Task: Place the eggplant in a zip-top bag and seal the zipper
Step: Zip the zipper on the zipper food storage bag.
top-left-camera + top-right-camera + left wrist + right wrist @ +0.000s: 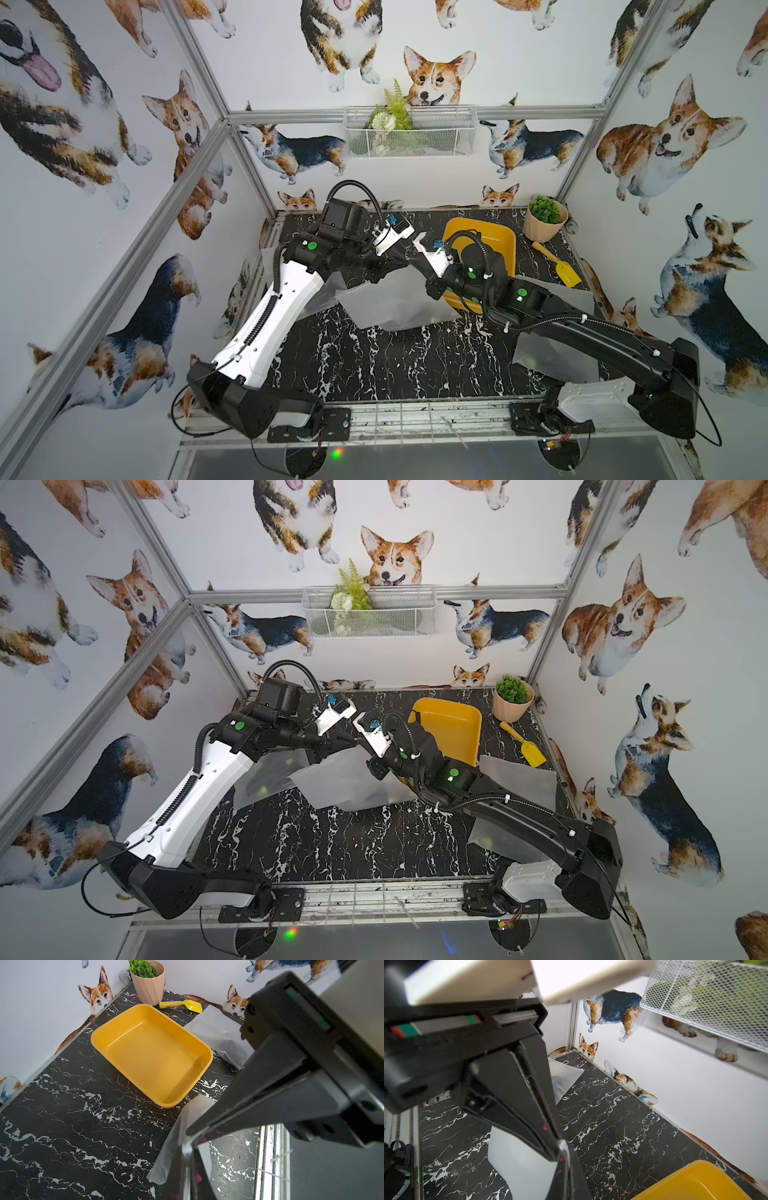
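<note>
I am looking down on a black marbled counter (pixel 374 365) where both arms are meeting at the centre of the frame in both top views. The left tool (pixel 188 1133) is squeezed narrow, its tips pinching the top edge of a translucent zip-top bag (pixel 390 307). The right tool (pixel 560 1147) is clamping thin on that same edge, just beside it, with a shiny strip showing at its tip. The bag's body is spreading out below them, towards the lower centre. I am not finding the eggplant anywhere: the yellow tray (pixel 498 232) at the upper right is sitting empty, and no dark shape is showing through the bag, though the arms are hiding part of it. So I am judging that either the loading is done and the zipper is being worked, or the mouth is only being readied; I cannot tell which. Sealing is looking unfinished. Other loose bags (pixel 557 357) are lying at the right
</note>
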Robot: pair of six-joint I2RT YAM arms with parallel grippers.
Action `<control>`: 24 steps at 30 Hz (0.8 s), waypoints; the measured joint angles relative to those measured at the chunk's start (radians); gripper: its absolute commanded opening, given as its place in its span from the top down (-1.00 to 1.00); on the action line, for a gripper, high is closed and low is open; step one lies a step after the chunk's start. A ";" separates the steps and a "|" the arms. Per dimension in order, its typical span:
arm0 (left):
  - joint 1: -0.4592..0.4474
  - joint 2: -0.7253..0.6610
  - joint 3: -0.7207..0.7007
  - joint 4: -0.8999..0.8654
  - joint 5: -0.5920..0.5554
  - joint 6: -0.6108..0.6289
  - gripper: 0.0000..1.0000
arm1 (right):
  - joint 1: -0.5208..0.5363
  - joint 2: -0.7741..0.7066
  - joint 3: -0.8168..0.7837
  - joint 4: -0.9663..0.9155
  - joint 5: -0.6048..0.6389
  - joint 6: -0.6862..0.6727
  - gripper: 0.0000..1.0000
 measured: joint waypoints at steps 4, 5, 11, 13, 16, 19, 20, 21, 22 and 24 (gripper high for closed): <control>0.019 0.001 0.003 0.010 0.027 0.007 0.88 | 0.001 -0.001 -0.012 0.046 0.015 -0.003 1.00; 0.024 0.001 0.003 0.011 0.036 0.008 0.88 | 0.001 -0.002 -0.013 0.053 0.016 -0.003 1.00; 0.051 0.002 0.002 0.014 0.081 0.021 0.90 | 0.002 -0.003 -0.021 0.089 0.018 -0.020 1.00; 0.056 0.003 0.002 0.014 0.089 0.023 0.90 | 0.002 -0.003 -0.023 0.096 0.019 -0.021 1.00; 0.060 0.008 0.003 0.014 0.094 0.028 0.90 | 0.002 -0.003 -0.023 0.100 0.034 -0.025 1.00; 0.064 0.010 0.005 0.011 0.094 0.030 0.90 | 0.002 -0.003 -0.023 0.102 0.043 -0.029 1.00; 0.064 0.011 0.007 0.009 0.093 0.030 0.90 | 0.002 -0.003 -0.023 0.103 0.047 -0.030 1.00; 0.065 0.011 0.007 0.010 0.092 0.031 0.90 | 0.002 -0.003 -0.023 0.105 0.049 -0.032 1.00; 0.066 0.011 0.007 0.010 0.090 0.033 0.90 | 0.002 -0.003 -0.023 0.106 0.051 -0.034 1.00; 0.071 0.011 0.006 0.006 0.087 0.033 0.89 | 0.000 -0.003 -0.023 0.108 0.057 -0.044 1.00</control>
